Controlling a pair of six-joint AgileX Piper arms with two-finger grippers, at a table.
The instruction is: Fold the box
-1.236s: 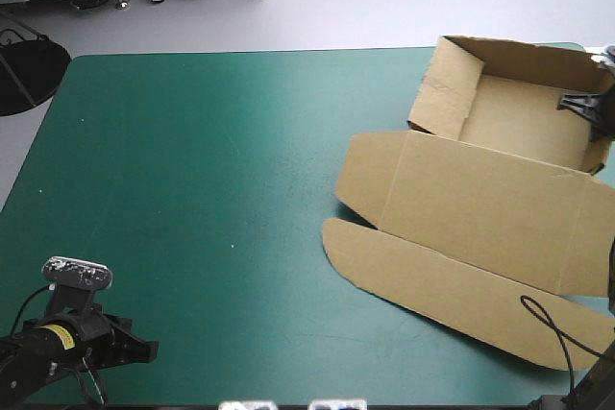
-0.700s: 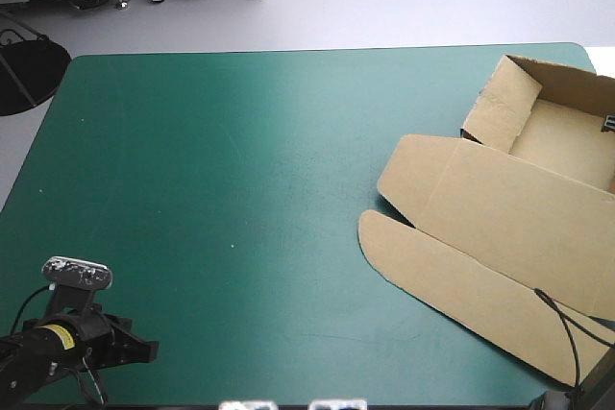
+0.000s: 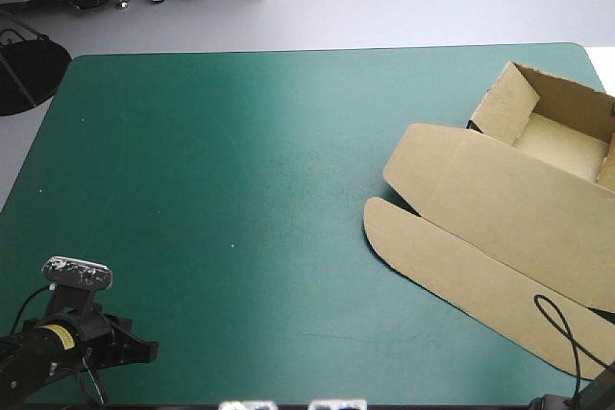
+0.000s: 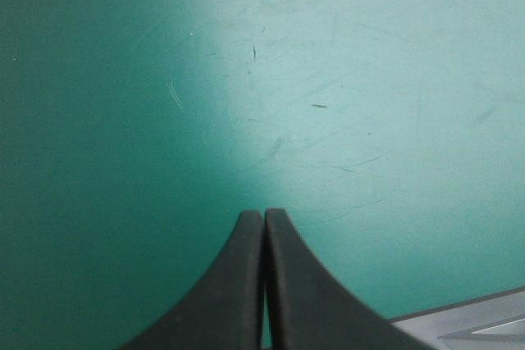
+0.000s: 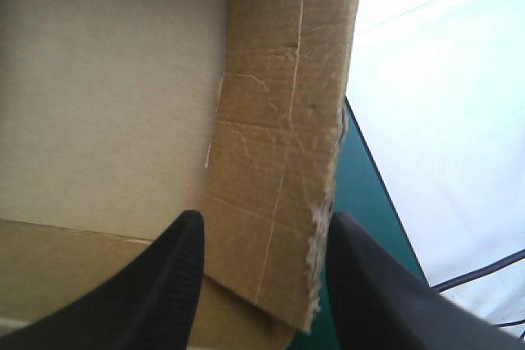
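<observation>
Since the left hand (image 4: 263, 215) is clenched, its fingers (image 4: 238, 284) meeting in one point over bare teal-green cover at the bench's (image 3: 240, 141) near left corner, it is well apart from the box (image 3: 500, 199). I judge it can do nothing to steady the board.

That matters, because the box lies at the bench's right side. Its lid (image 3: 452, 247) lies flat toward the near edge and its tray (image 3: 562, 141), walls raised, sits farther back. Part of the box runs out of the high view to the right. A sideways tug could slide the whole sheet over the right edge, since the right wrist view shows only a thin strip of cover beyond the wall before the bench ends.

The right hand (image 5: 264, 223) is released, its black fingers standing apart with a side wall (image 5: 279, 120) between and ahead of them. One finger is toward the tray floor (image 5: 107, 104), the other toward the outside. Whether either touches the board I cannot tell. That wall's outer edge is ragged, so a pinch there might tear or buckle it instead of folding it on its crease.
</observation>
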